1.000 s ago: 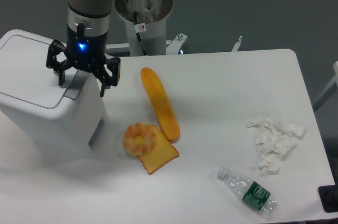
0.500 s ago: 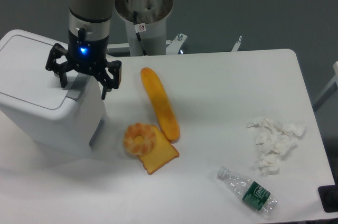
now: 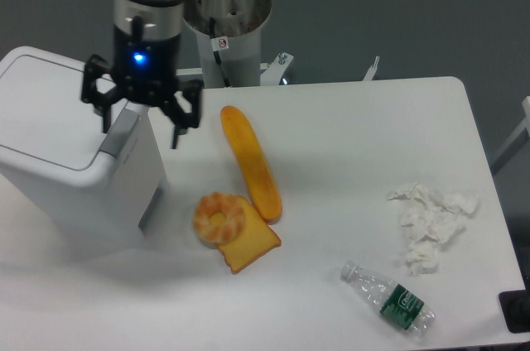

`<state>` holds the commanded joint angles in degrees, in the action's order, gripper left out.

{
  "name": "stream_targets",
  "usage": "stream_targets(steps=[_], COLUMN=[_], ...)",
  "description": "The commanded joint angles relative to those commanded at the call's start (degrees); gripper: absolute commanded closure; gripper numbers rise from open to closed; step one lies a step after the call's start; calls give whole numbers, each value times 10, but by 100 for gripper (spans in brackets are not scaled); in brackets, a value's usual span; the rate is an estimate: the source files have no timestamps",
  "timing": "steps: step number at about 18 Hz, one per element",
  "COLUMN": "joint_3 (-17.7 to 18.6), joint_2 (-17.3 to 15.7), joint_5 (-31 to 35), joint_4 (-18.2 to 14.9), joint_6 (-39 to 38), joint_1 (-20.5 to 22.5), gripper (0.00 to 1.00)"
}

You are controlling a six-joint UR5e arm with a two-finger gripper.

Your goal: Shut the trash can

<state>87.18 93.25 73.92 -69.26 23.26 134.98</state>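
The trash can (image 3: 66, 144) is a large boxy white bin at the table's left edge. Its flat white lid (image 3: 45, 107) lies down flat on the body, and the grey latch strip (image 3: 122, 127) shows at its right end. My gripper (image 3: 141, 129) hangs open just above the latch end of the lid, with one finger (image 3: 105, 111) over the lid and the other finger (image 3: 178, 123) past the bin's right side. It holds nothing.
A long yellow bread loaf (image 3: 250, 162), a croissant-like roll (image 3: 219, 217) and a toast slice (image 3: 247, 247) lie right of the bin. Crumpled white tissues (image 3: 431, 223) and a plastic bottle (image 3: 389, 297) lie at the right. The robot base (image 3: 225, 20) stands behind.
My gripper has risen slightly and shifted a little to the right, away from the lid's latch end. The lid stays flat.
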Motion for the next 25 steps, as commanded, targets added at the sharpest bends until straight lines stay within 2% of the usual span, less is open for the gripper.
stream_targets(steps=[4,6,10,13,16,20,25], joint_3=[8,16,36,40,32,-10,-24], joint_2=[7,15,44,66,104,162,200], joint_5=[27,40,61,110,113,115,134], joint_4=[-2,0,0,3,4,16,21], joint_6=[84,154,301,371,434,471,607], joint_1=[69,106,174,208,246,264,272], gripper=[0,0,0,0,0,0,0])
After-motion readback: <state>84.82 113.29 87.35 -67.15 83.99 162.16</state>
